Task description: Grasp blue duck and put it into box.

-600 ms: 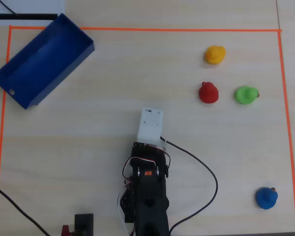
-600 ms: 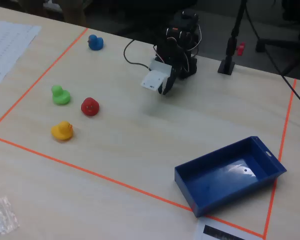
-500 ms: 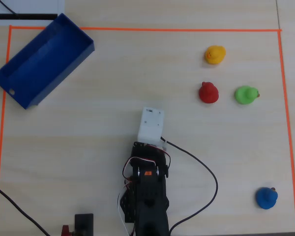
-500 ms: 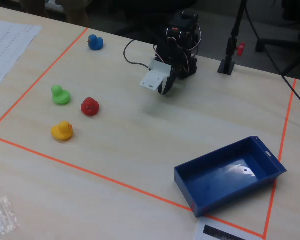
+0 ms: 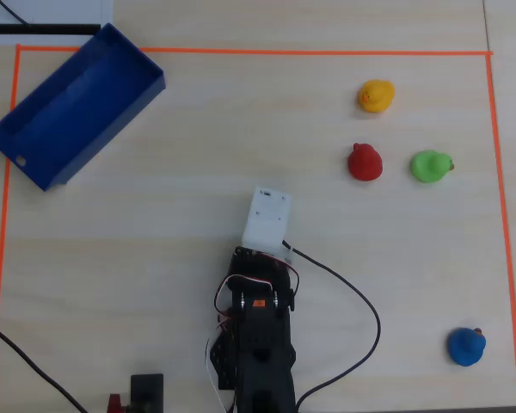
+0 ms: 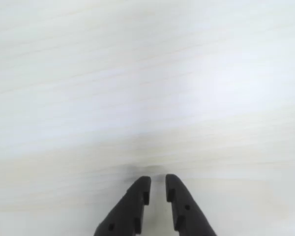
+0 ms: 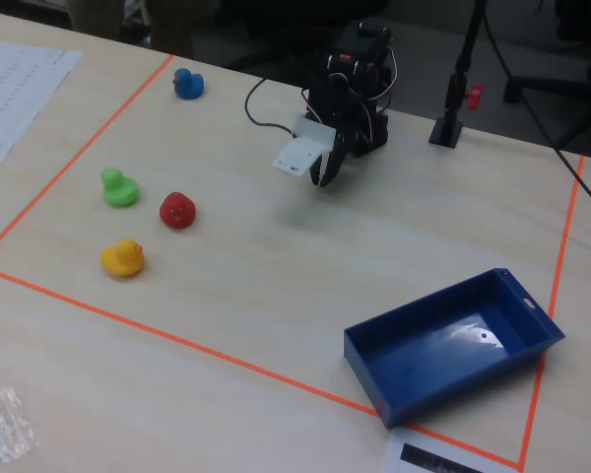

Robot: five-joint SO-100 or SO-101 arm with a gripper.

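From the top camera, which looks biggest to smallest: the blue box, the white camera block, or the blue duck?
1. Blue box.
2. White camera block, though it sits nearer the camera.
3. Blue duck.

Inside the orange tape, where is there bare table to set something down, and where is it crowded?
Bare: the wide middle between the box and the red duck, and the patch between the arm's cable and the blue duck. The box is also empty. Crowded: the corner with the yellow duck, red duck and green duck.
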